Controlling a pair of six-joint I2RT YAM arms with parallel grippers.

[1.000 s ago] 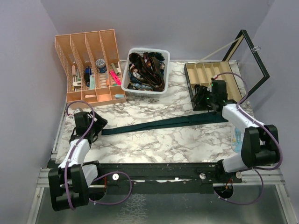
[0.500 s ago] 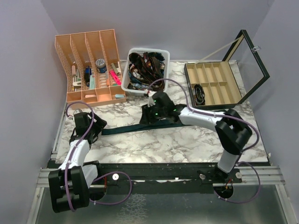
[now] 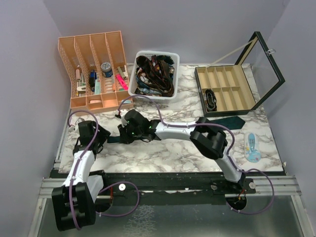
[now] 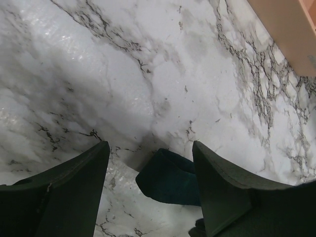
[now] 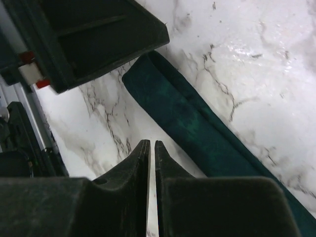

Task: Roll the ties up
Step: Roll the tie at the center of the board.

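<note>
A dark teal-navy tie lies flat across the marble table; its wide pointed end shows at the right, and the rest runs left under my right arm. Its narrow end lies on the table between my left gripper's open fingers, untouched. In the top view the left gripper is at the table's left. My right gripper reaches far left, close to the left one. In the right wrist view it is shut and empty, just beside the tie, over bare marble.
A white basket of tangled ties stands at the back. An orange organizer is at the back left. A black compartment box with its lid up is at the back right. A small blue-and-white object lies at the right.
My right arm has swung from the box at the right all the way left along the tie, ending near the left gripper. The left arm has barely moved.
</note>
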